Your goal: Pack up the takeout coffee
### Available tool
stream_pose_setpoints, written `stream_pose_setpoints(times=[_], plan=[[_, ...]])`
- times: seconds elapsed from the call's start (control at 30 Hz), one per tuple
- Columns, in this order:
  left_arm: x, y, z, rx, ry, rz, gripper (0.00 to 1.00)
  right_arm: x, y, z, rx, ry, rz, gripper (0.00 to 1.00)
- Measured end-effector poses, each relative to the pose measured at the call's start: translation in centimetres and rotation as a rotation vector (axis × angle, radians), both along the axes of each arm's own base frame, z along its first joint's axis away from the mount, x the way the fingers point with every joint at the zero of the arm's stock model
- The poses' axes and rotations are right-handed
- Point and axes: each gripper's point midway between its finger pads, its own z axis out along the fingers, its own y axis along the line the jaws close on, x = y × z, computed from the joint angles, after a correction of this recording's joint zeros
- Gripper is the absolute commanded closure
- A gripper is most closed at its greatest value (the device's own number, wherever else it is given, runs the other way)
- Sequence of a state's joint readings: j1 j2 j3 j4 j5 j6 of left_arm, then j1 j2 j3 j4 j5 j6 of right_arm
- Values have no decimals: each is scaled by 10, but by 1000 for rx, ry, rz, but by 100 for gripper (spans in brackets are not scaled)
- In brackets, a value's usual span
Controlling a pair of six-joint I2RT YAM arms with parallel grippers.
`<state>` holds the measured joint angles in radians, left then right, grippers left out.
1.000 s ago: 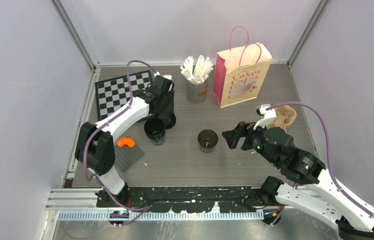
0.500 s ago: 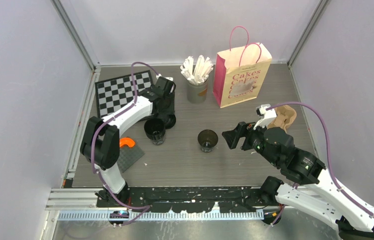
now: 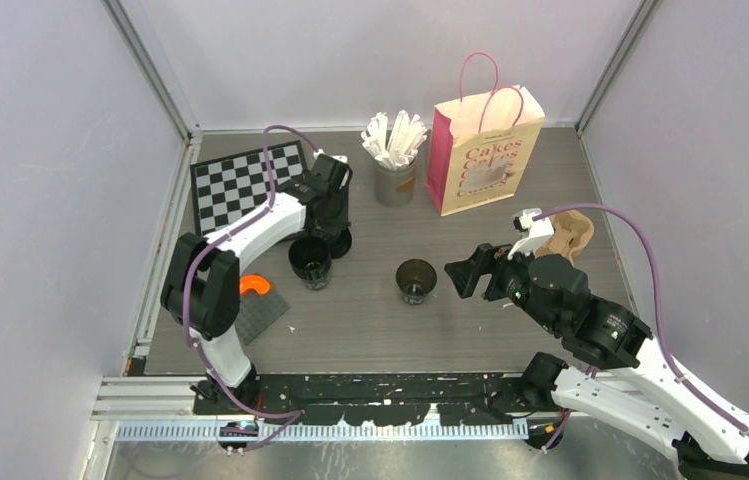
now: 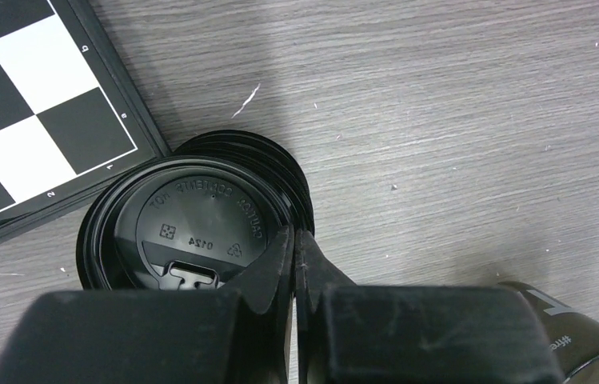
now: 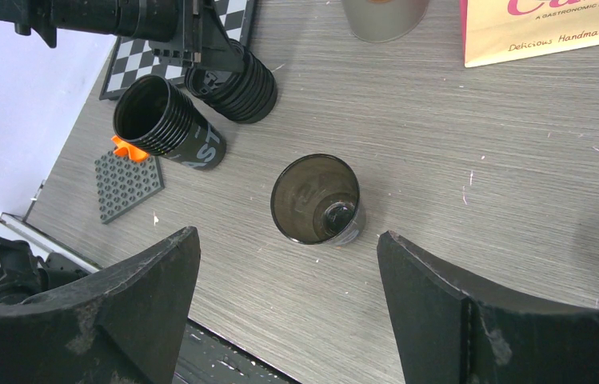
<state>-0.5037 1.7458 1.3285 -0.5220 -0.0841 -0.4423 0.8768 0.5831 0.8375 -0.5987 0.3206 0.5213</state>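
Observation:
A stack of round black lids [image 4: 192,232] lies by the chessboard corner; it also shows in the top view [image 3: 338,240]. My left gripper [image 4: 297,248] is shut, pinching the right rim of the top lid; in the top view it [image 3: 333,225] stands over the stack. A nest of black cups [image 3: 310,262] stands open, without a lid, just in front of the stack [image 5: 169,124]. A single dark cup [image 3: 416,280], also without a lid, stands mid-table [image 5: 316,200]. My right gripper [image 3: 462,272] is open and empty, just right of this cup [image 5: 286,240].
The pink paper bag [image 3: 485,150] stands at the back. A grey cup of white sticks [image 3: 395,180] is to its left. A brown pulp carrier [image 3: 568,235] sits behind my right wrist. A chessboard [image 3: 235,185], a grey studded plate [image 3: 258,312] and an orange piece [image 3: 253,286] lie at left.
My left arm's elbow has shifted slightly to the right while its gripper stays at the lid stack. The right arm and the cups have not moved.

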Motion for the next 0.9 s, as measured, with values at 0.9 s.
stream_pose_setpoints(times=[0.9], plan=[[-19, 1, 33, -35, -14, -63, 100, 6, 10, -9, -8, 22, 1, 15]])
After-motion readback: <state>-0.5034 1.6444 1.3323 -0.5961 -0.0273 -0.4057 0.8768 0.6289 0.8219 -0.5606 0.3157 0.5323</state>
